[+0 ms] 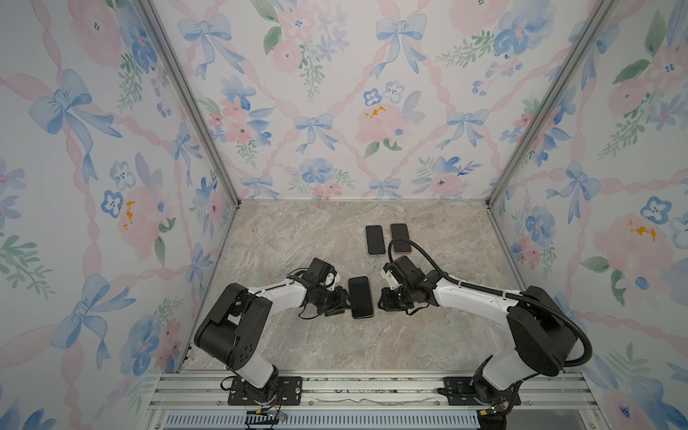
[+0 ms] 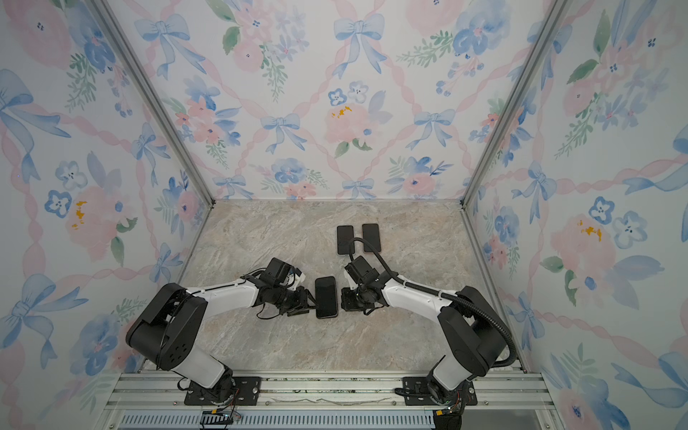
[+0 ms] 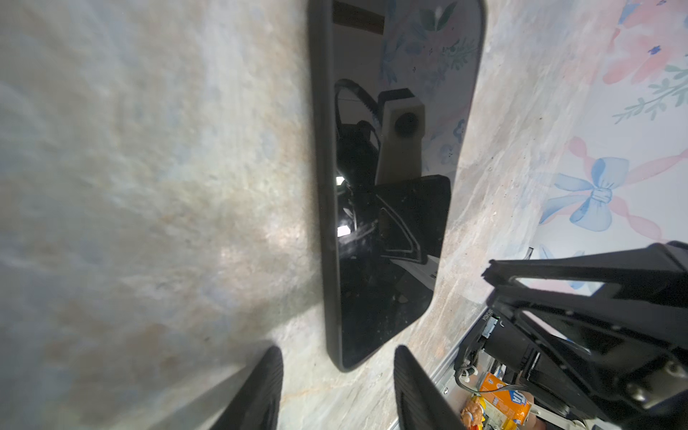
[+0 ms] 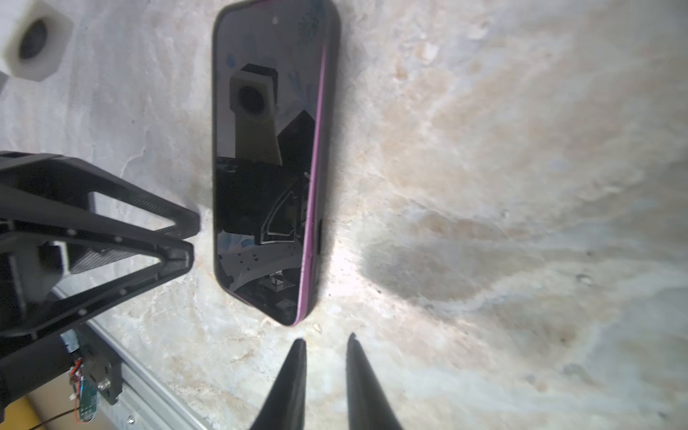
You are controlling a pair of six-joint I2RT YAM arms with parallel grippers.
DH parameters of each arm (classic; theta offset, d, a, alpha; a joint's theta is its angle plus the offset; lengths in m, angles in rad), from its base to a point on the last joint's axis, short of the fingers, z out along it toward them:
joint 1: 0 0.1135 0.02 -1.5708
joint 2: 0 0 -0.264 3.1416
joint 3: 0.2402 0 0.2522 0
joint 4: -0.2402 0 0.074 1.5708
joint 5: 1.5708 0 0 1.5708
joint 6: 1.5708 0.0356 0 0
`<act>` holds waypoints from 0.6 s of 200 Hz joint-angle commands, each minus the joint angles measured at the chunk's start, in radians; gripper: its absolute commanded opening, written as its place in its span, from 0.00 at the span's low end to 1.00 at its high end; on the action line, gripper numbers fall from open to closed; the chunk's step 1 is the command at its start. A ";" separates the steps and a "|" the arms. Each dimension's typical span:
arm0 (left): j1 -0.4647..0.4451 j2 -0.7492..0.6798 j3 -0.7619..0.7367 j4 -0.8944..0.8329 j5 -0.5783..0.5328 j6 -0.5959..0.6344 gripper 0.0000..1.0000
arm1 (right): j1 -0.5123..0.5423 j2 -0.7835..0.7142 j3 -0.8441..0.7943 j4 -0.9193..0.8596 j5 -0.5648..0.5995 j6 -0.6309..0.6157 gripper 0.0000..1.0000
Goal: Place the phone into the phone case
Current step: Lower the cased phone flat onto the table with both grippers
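- The phone [image 1: 360, 297] lies flat and screen-up on the marble tabletop [image 1: 298, 346], slightly below the centre of the frame in both top views, between the two grippers.
- The phone sits only partly inside the black phone case [image 4: 327, 156]. In the right wrist view the case rim runs round the phone, and a purple edge of the phone body shows along one long side.
- In the left wrist view the phone [image 3: 387, 208] shows a dark glossy screen that reflects a wrist camera and gripper parts; the black case wall runs along its long side.
- The left gripper [image 1: 340, 303] is just beside the left long edge of the phone in a top view. In the left wrist view its two ribbed fingers [image 3: 260, 391] stand apart, one on each side of the phone's near corner, with a visible gap to the phone. Nothing is held.
- The right gripper [image 1: 381, 299] is near the right long edge of the phone in a top view, with bare tabletop between them. In the right wrist view its fingers [image 4: 290, 387] stand slightly apart with a narrow gap, clear of the phone's near corner. Nothing is held.
- Two further dark phones [image 1: 375, 239] [image 1: 401, 238] lie side by side on the tabletop in the upper centre of the work area, well apart from the partly cased phone. The black cable hose [image 1: 484, 288] of the right arm passes in front of the right-hand one.
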 commanded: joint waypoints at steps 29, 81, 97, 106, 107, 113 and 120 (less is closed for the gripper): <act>0.027 0.024 -0.089 0.140 0.109 -0.054 0.48 | 0.010 0.054 -0.019 0.084 -0.079 0.003 0.20; 0.007 0.066 -0.099 0.148 0.098 -0.057 0.48 | 0.029 0.125 -0.016 0.090 -0.078 0.000 0.16; 0.000 0.080 -0.099 0.152 0.099 -0.058 0.47 | 0.039 0.138 -0.013 0.093 -0.082 0.002 0.14; 0.000 0.085 -0.102 0.156 0.098 -0.060 0.46 | 0.044 0.141 -0.013 0.096 -0.084 0.006 0.13; 0.000 0.086 -0.102 0.157 0.098 -0.060 0.46 | 0.045 0.142 -0.012 0.096 -0.084 0.006 0.13; -0.001 0.088 -0.104 0.159 0.098 -0.060 0.45 | 0.050 0.143 -0.013 0.100 -0.086 0.009 0.13; -0.002 0.090 -0.108 0.166 0.098 -0.062 0.45 | 0.057 0.147 -0.012 0.101 -0.084 0.012 0.13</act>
